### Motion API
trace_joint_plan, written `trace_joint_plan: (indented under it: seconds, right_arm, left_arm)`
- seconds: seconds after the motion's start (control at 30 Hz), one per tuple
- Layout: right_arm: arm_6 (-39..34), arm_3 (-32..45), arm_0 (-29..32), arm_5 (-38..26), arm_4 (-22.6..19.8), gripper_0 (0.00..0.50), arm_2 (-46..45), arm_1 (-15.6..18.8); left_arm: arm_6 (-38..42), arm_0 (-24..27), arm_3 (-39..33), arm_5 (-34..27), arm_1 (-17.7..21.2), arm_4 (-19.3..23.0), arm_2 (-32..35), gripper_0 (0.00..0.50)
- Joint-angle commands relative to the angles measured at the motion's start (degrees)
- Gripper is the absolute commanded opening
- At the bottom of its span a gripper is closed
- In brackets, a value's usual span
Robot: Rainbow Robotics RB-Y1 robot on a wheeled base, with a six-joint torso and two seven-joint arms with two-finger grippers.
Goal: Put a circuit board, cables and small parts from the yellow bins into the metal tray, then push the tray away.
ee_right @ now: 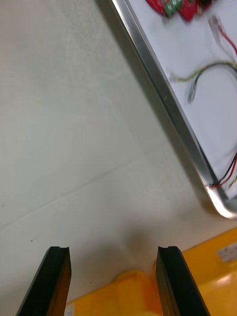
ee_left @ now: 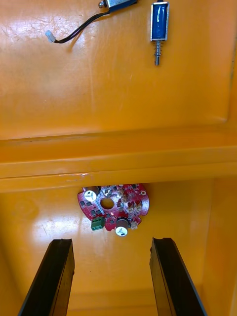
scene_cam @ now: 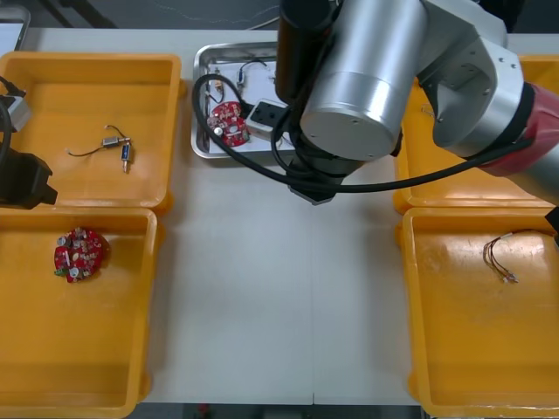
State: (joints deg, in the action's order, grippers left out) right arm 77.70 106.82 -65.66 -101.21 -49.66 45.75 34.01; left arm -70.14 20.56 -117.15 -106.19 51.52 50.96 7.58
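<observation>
The metal tray (scene_cam: 203, 105) stands at the far middle of the table, white inside, holding a red circuit board (scene_cam: 229, 122) and a black cable (scene_cam: 251, 64). My right arm (scene_cam: 367, 78) reaches over it. The right gripper (ee_right: 112, 252) is open above bare table, just short of the tray's rim (ee_right: 163, 94). Inside that rim lie a thin cable (ee_right: 212, 71) and a red and yellow cable (ee_right: 227, 42). My left gripper (ee_left: 112, 242) is open and holds nothing. It hangs over a second red circuit board (ee_left: 113, 207) in the near left yellow bin (scene_cam: 52, 349).
The far left bin (scene_cam: 52, 87) holds small metal parts with a black lead (scene_cam: 118, 144), one blue-bodied (ee_left: 159, 22). A red and yellow cable (scene_cam: 502, 257) lies in the near right bin (scene_cam: 463, 349). Bare table (scene_cam: 279, 297) stretches between the bins.
</observation>
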Motion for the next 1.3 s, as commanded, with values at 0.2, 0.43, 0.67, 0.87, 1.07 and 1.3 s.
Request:
trace_joint_plan:
  seconds: [0.2, 0.43, 0.67, 0.87, 1.07, 1.3]
  right_arm:
    - [-12.7, 11.0, 9.8, -5.4, -4.2, 0.5, -11.8, 8.8]
    - [-22.0, 17.6, 19.2, -6.6, -5.7, 0.5, -20.1, 13.6]
    - [-28.4, 22.3, 29.2, -8.4, -6.8, 0.5, -29.1, 17.4]
    - [-27.8, 25.3, 38.4, -8.7, -7.8, 0.5, -38.0, 19.3]
    - [-26.4, 26.6, 46.1, -8.8, -9.8, 0.5, -46.6, 19.6]
    - [-24.2, 26.6, 51.2, -8.8, -8.2, 0.5, -52.4, 19.6]
  left_arm:
    - [-3.9, -0.9, -1.7, 0.2, 2.6, -0.5, 1.7, 0.453]
    - [-3.9, -0.9, -1.7, 0.2, 2.6, -0.5, 1.7, 0.452]
    - [-3.9, -0.9, -1.7, 0.2, 2.6, -0.5, 1.7, 0.452]
    - [-3.9, -0.9, -1.7, 0.2, 2.6, -0.5, 1.7, 0.452]
    - [-3.9, -0.9, -1.7, 0.2, 2.6, -0.5, 1.7, 0.453]
    - [-3.9, -0.9, -1.7, 0.2, 2.6, -0.5, 1.7, 0.452]
